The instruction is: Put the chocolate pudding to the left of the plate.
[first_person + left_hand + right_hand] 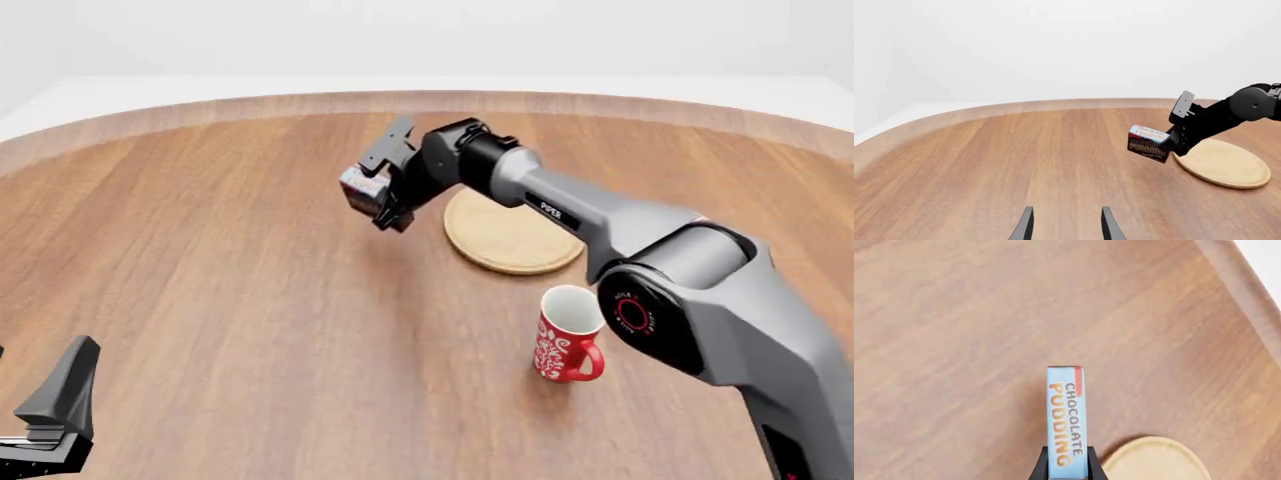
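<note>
The chocolate pudding is a small carton, dark brown with a light blue top. My right gripper is shut on it and holds it tilted, a little above the table, just left of the plate, a flat tan wooden disc. In the right wrist view the carton stands out from between the fingers, and the plate's rim is beside it. The left wrist view shows the pudding, the plate and my left gripper, which is open, empty and far from them.
A red patterned mug stands on the near side of the plate. The right arm stretches over the plate's right part. My left gripper is at the near left corner. The table's raised edge curves along the far side.
</note>
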Available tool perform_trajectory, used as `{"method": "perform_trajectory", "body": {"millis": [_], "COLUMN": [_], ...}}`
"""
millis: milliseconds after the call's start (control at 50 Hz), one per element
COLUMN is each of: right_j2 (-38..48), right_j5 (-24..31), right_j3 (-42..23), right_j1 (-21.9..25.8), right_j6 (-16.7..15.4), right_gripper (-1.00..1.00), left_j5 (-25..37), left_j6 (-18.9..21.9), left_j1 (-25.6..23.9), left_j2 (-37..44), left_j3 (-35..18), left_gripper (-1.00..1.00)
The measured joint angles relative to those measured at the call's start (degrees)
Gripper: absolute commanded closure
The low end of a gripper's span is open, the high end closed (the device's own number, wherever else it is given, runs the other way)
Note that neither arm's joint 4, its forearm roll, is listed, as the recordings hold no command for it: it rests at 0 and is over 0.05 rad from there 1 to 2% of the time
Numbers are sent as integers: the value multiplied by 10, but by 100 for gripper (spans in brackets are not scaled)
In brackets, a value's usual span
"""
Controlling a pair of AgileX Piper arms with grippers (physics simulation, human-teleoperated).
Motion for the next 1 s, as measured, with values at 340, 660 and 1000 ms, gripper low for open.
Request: {"method": "perform_trajectory", "body": {"millis": [340,660,1000], "right_j2": [27,41,63], "right_j5": [32,52,85], "right_j3": [-37,-54,-94], "right_j1": [7,14,20], "right_j6": [1,2,10], "right_gripper": [100,100,100], "left_j5": [0,0,0], "left_j6": [0,0,0], "left_j1": [0,0,0], "left_j2": [0,0,0], "left_j3": [0,0,0], "left_gripper": [-100,-100,-100]}}
